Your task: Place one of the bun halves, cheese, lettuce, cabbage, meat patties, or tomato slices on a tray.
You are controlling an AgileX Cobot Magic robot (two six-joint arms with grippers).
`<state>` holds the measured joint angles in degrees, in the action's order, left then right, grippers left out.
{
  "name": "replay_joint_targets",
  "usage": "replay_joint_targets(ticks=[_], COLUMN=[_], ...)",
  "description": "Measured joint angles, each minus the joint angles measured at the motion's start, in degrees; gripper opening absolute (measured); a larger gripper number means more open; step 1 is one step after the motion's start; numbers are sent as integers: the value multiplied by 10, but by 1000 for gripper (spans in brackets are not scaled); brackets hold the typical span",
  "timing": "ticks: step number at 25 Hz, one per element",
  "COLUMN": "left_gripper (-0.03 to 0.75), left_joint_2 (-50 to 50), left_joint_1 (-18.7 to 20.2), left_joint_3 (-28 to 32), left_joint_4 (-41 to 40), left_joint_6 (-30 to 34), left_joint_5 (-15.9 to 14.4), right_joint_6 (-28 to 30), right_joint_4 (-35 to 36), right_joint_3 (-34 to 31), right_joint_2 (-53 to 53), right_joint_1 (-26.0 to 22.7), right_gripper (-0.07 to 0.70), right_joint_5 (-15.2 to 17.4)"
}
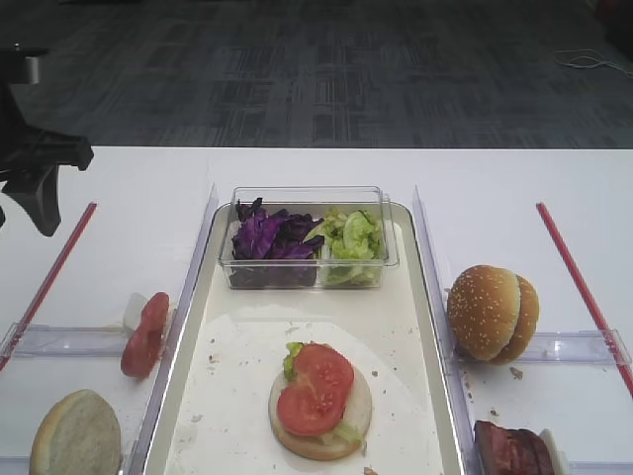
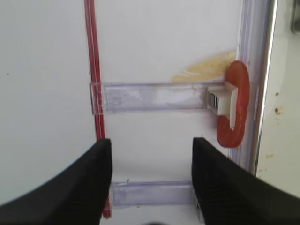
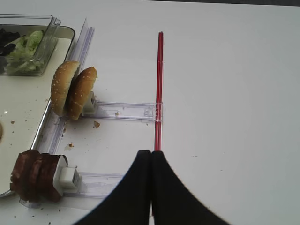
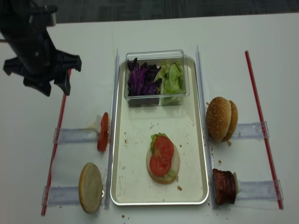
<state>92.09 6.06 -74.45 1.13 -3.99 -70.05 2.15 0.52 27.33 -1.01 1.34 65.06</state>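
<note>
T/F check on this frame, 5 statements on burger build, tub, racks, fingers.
1. Two tomato slices lie on a bun half in the tray. True.
2. The tub holds only lettuce. False: cabbage on the left, lettuce on the right.
3. The left gripper has its fingers apart, holding nothing. True.
4. The sesame buns stand left of the tray. False: right of it.
5. The right gripper is wide open. False: its fingers meet.
</note>
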Motion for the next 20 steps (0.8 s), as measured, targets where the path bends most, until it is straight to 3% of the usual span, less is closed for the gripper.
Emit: replay_joint_targets(ticks=[20], left_gripper=[362], left_joint_2=[-381], left_joint_1=[0], left_joint_3=[278], left_joint_4=[0], left_joint_6=[10], left_joint_5=[-6], right_joint_6=[2], right_joint_4=[0], right_joint_3=[0], right_joint_2=[0], right_joint_1=[0], right_gripper=[63], right_joint_5=[0])
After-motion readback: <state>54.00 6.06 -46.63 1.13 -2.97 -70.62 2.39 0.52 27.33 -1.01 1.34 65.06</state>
